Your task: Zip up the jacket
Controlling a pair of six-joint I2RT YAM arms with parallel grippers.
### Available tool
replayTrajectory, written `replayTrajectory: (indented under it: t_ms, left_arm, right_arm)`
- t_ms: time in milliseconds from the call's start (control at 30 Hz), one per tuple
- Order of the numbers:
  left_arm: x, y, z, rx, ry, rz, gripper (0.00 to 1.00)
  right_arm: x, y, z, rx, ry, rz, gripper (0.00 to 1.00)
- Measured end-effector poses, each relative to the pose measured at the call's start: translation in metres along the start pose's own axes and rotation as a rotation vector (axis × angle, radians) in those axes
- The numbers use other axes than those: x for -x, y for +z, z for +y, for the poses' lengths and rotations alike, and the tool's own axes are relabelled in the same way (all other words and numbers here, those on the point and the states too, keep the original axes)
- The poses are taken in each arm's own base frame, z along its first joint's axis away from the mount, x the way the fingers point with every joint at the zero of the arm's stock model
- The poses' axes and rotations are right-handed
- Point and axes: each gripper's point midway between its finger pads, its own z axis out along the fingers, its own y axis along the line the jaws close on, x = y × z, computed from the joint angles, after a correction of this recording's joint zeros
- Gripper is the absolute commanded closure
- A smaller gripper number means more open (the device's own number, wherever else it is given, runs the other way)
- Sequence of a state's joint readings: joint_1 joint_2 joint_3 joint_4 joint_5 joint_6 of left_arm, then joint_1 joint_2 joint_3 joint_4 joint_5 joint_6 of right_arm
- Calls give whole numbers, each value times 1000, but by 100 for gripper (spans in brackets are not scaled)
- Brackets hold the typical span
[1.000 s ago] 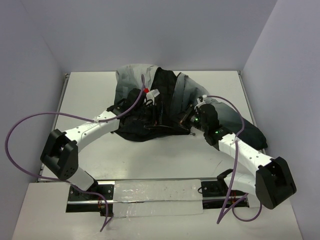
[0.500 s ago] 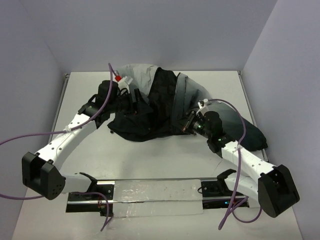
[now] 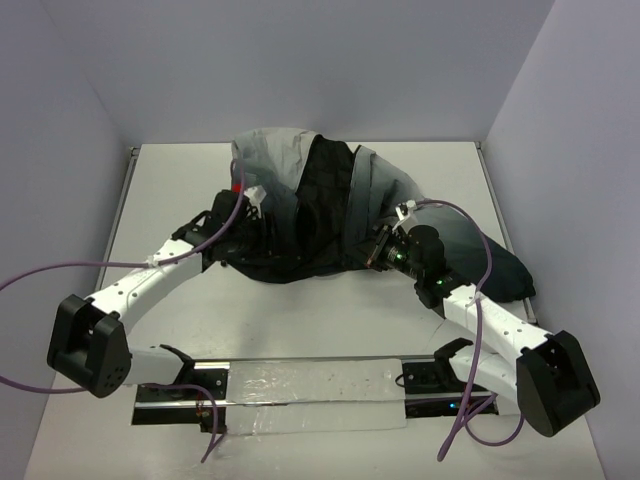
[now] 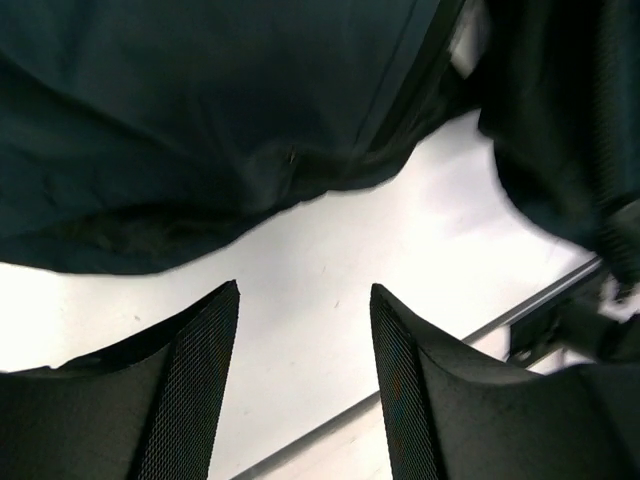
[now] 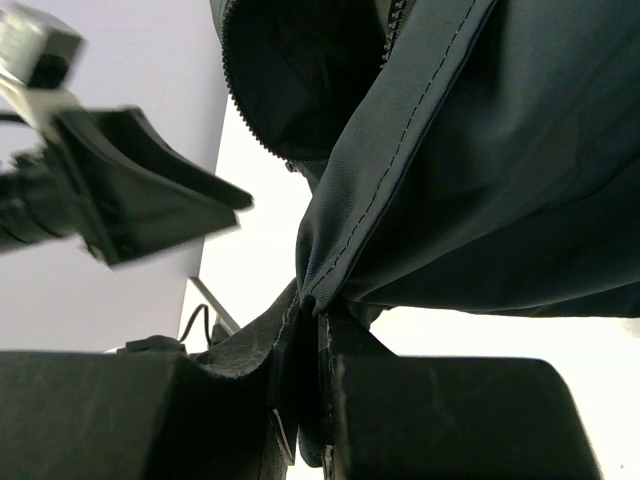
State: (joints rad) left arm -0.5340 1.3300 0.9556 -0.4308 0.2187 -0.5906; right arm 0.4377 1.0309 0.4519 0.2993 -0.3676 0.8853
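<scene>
Top view: the large soft jacket [image 3: 290, 160], its shell fading from light grey to dark charcoal, lies heaped on the flat white table [image 3: 300, 310] toward 12 o'clock from the arm bases. The front hangs open, with the black lining showing up the middle. A dark charcoal part trails off toward 4 o'clock, beside the right arm.

Left gripper [image 3: 252, 236]: at the heap's 8 o'clock edge, low over the hem. In the left wrist view the left gripper [image 4: 303, 292] has its two black ribbed fingers [image 4: 200, 370] apart, with only bare table between them. Dark fabric lies just beyond the tips at 12 o'clock, and none of it is between the fingers.

Right gripper [image 3: 368, 255]: at the heap's 5 o'clock edge. In the right wrist view the right gripper [image 5: 318, 330] is pinched together on a stitched fold of the dark shell, and the cloth rises from the pinch toward 1 o'clock.

The long dark front zipper [image 5: 240, 95]: its teeth curve along an open edge at 11 o'clock of the pinch, unjoined there. I cannot tell where the slider is.
</scene>
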Motion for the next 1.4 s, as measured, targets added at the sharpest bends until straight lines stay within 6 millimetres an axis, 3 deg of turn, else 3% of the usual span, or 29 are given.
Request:
replayTrajectory:
  t_ms: [200, 300, 433, 533, 733, 933, 1200, 1400]
  left_arm:
    - [-40, 32, 1, 27, 35, 98, 33]
    - [-44, 50, 8, 55, -13, 89, 32]
    - [-43, 65, 19, 110, -62, 50, 20]
    - [-39, 74, 21, 129, -83, 23, 19]
    - [-32, 84, 28, 166, -99, -21, 32]
    - [-25, 87, 33, 200, -100, -67, 39]
    - [-19, 88, 33, 220, -82, -108, 31]
    - [-19, 88, 28, 238, -55, -131, 34]
  right_arm:
    - [-1, 1, -2, -4, -3, 4, 100]
    - [0, 1, -1, -4, -8, 4, 100]
    - [0, 1, -1, -6, -10, 4, 100]
    - [0, 0, -1, -8, -10, 5, 100]
    - [-1, 0, -2, -12, -11, 9, 100]
    - [-1, 0, -2, -13, -9, 10, 100]
    - [-2, 1, -3, -14, -8, 15, 100]
    - [-1, 3, -1, -11, -8, 19, 100]
